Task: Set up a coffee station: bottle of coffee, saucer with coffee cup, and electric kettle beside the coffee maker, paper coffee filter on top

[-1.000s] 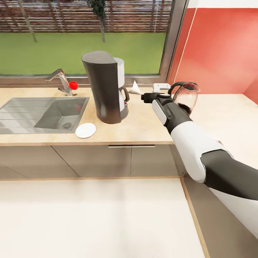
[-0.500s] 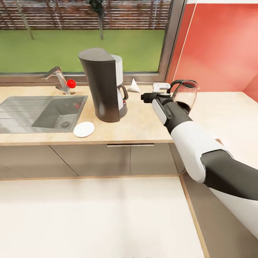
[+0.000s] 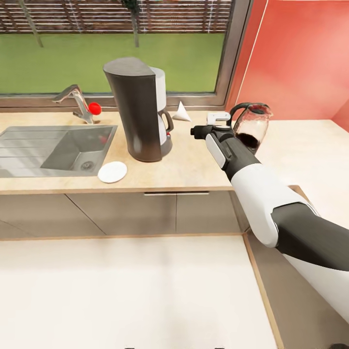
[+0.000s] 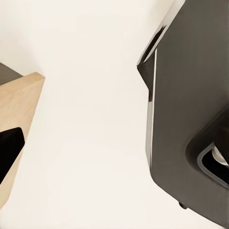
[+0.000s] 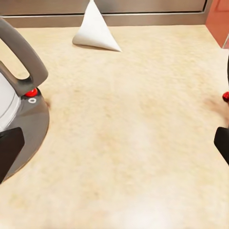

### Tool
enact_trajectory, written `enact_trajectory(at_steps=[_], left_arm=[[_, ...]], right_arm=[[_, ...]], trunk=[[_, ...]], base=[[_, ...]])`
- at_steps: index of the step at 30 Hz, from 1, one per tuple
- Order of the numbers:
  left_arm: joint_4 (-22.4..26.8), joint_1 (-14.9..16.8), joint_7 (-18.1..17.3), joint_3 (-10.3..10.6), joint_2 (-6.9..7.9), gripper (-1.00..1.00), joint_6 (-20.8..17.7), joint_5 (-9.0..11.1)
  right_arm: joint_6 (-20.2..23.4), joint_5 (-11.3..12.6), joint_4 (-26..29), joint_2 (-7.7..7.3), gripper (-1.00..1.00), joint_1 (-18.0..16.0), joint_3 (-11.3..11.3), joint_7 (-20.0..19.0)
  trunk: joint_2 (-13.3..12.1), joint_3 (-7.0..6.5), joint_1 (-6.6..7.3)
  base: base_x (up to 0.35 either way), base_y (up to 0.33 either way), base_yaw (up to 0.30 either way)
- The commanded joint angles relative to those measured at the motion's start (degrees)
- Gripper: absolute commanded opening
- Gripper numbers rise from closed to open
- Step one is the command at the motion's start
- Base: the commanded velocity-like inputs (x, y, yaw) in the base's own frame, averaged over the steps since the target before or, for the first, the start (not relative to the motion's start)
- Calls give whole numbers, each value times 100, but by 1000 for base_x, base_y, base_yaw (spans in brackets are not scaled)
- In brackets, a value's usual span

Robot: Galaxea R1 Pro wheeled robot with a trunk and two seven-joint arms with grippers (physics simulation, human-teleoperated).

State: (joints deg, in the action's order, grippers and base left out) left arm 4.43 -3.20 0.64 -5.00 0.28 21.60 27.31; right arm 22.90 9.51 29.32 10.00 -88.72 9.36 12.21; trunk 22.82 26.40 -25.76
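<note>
Countertop (image 3: 194, 167) with paper coffee filter (image 5: 95, 29) beyond right gripper (image 5: 114, 143).

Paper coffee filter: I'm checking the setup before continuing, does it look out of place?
Yes. The paper coffee filter lies on the kitchen countertop by the window sill, behind the coffee maker, not on the machine's flat top.

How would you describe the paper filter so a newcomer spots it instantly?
Start at the kitchen countertop under the window and find the tall dark coffee maker. Just behind it to the right, by the window sill, sits the paper coffee filter. It is the small white cone, point up, unlike the flat round saucer and glass electric kettle.
</note>
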Motion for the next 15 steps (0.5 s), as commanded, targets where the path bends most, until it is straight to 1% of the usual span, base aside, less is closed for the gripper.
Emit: enact_trajectory(at_steps=[1, 5, 10, 12, 15], left_arm=[[14, -5, 7, -45, -2, 100, 2, -42], [14, -5, 7, -45, -2, 100, 2, -40], [9, -5, 7, -45, -2, 100, -4, -35], [6, -5, 7, -42, 3, 100, -17, -34], [-1, -5, 7, -37, 9, 100, -41, -33]], right_arm=[[19, 60, 4, 0, 100, -5, 28, 52], [20, 60, 18, 0, 100, -5, 28, 52], [21, 64, 165, 0, 100, -5, 10, 52], [21, 66, 210, 0, 100, -5, 7, 53], [21, 66, 228, 0, 100, -5, 5, 53]], trunk=[[9, 17, -3], [9, 54, -3], [9, 92, -3], [9, 97, -3], [9, 101, -3]], base=[[0, 0, 0], [0, 0, 0], [5, 0, 0], [126, 0, 0], [233, 0, 0]])
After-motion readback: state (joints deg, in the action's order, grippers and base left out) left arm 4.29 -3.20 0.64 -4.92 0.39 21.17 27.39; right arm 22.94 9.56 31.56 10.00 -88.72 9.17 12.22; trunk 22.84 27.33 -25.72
